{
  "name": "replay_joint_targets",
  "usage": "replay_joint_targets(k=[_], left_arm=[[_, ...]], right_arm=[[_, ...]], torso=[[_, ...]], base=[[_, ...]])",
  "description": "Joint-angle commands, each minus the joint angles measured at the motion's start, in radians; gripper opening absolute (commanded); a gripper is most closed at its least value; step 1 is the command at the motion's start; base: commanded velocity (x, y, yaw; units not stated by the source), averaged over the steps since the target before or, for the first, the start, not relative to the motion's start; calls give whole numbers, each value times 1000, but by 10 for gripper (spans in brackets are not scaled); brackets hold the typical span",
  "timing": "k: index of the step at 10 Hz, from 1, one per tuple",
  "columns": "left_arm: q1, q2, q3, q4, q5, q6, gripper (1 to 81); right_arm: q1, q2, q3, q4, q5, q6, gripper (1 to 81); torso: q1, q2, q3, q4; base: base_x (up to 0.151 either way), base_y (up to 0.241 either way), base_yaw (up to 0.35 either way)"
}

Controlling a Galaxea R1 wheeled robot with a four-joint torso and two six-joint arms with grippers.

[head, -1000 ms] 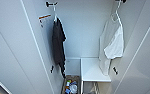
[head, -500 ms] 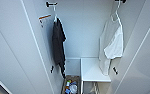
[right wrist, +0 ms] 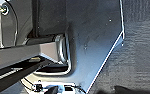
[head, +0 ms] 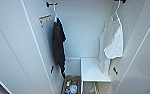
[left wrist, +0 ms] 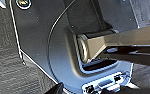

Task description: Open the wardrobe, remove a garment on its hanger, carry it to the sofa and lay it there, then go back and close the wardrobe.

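Both grippers open, wardrobe (head: 13, 50) open, garment (head: 112, 45) apparently on hanger (head: 116, 11) inside.

Tall white wardrobe (head: 86, 32) stands open, one flat door (head: 13, 50) swung out at left, the other (head: 143, 62) at right. Inside, upper left: black short-sleeved shirt (head: 58, 46) hangs from a short rail bracket (head: 51, 4), close against the left door. Upper right: thin white T-shirt (head: 112, 45) hangs on a thin white hanger (head: 117, 12), near the right door. Below the T-shirt, a white inner shelf unit (head: 92, 71) occupies the right part of the interior. Left of that unit, on the wardrobe bottom beneath the black shirt, sits an open box of mixed small items (head: 71, 86)
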Motion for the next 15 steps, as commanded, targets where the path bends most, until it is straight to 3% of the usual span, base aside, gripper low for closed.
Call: replay_joint_targets(k=[1,2,3,5,10,12,13,15], left_arm=[[-23,-18,3,-334,-52,357,811],[-20,-21,11,-516,-93,541,811],[-23,-21,19,-613,-94,643,811],[-29,8,14,-766,-88,661,811],[-23,-9,19,-769,-74,678,811],[-17,-15,54,-707,33,693,811],[-4,-51,126,-694,32,693,811],[3,-118,244,-692,30,693,811]], right_arm=[[31,-6,8,220,-42,-179,811],[34,-6,8,265,-42,-219,811],[39,-9,5,286,-43,-221,811],[34,-5,10,285,-43,-209,811],[48,11,2,249,-60,-226,811],[26,-29,91,206,-42,-232,811],[23,-75,187,206,-42,-232,811],[11,-107,246,209,-42,-230,811]], torso=[[0,0,0,0],[0,0,0,0],[0,0,0,0],[0,0,0,0],[0,0,1,0],[0,0,1,0],[0,0,1,0],[0,0,1,0]], base=[[0,0,0],[0,0,0],[0,0,0],[0,0,0],[0,0,0],[0,0,0],[0,0,0],[0,0,0]])
